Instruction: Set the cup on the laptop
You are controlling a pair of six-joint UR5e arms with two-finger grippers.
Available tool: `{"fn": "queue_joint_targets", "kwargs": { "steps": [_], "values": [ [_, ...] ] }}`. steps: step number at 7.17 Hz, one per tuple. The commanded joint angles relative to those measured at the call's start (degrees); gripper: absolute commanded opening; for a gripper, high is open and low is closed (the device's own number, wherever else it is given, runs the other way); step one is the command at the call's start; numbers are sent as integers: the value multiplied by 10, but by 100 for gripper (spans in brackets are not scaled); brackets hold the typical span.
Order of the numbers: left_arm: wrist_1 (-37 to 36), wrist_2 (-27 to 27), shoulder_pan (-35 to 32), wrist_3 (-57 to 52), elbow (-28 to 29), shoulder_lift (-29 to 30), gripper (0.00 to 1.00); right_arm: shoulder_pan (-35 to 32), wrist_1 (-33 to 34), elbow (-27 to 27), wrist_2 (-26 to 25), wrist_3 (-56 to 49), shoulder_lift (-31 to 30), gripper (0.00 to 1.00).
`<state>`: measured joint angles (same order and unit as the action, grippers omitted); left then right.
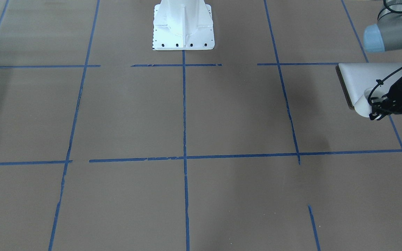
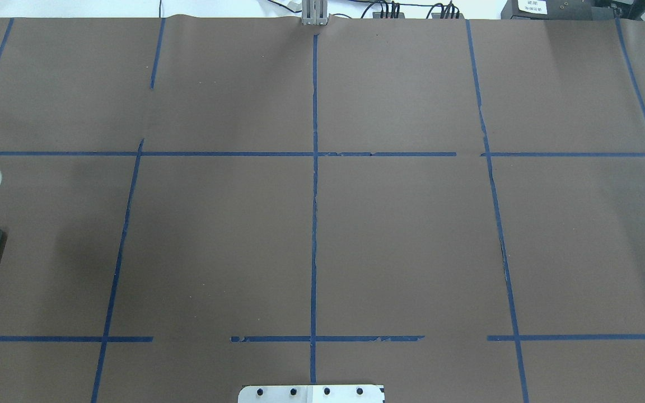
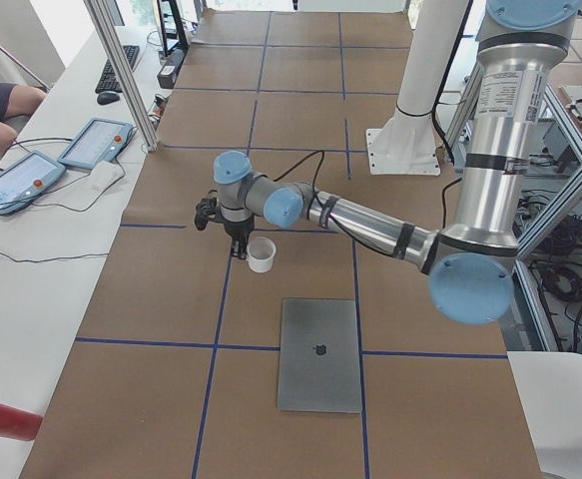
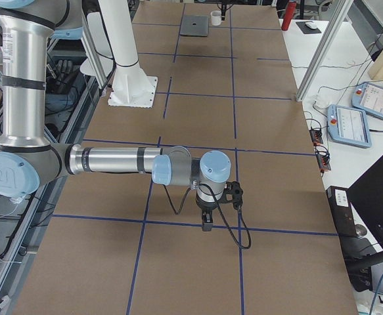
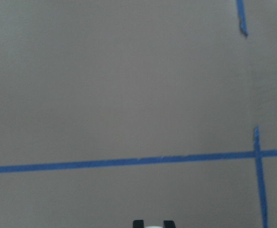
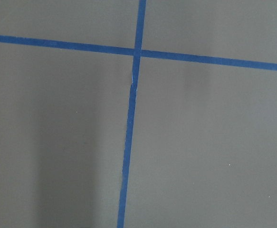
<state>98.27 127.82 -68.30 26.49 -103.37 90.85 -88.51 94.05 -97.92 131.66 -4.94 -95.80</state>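
Laptop [image 3: 319,354] lies flat on the table [image 3: 151,299], lid closed, logo up, near the left end. Just beyond it, apart and not touching, is the cup [image 3: 262,253], upright with its mouth up. Left gripper [image 3: 238,249] is at the cup's side, and the wrist view shows the dark fingertips [image 5: 138,223] pinching a white sliver of cup. The cup clears the table. Far end: right gripper [image 4: 206,224] points down over bare table, well apart from both; can't tell its jaw state.

Left arm [image 3: 370,228] and right arm [image 4: 106,159] were silver tubes, joint caps [image 3: 470,289] were light blue, black cable [image 1: 396,72] ran by wrist, white base [image 1: 183,26] had black screws [image 1: 177,45].
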Motion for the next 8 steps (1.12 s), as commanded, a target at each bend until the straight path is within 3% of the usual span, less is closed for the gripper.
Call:
{"fn": "queue_joint_targets", "kwargs": {
  "steps": [1,2,5,8],
  "values": [
    [166,0,-4,23,-20,-169,0,0,0,0,0,0,0,100],
    [246,-1,-4,54,5,-205,0,0,0,0,0,0,0,100],
    [397,-26,-1,129,131,-210,0,0,0,0,0,0,0,100],
    [424,-20,1,135,147,-204,0,0,0,-1,0,0,0,100]
  ]
}}
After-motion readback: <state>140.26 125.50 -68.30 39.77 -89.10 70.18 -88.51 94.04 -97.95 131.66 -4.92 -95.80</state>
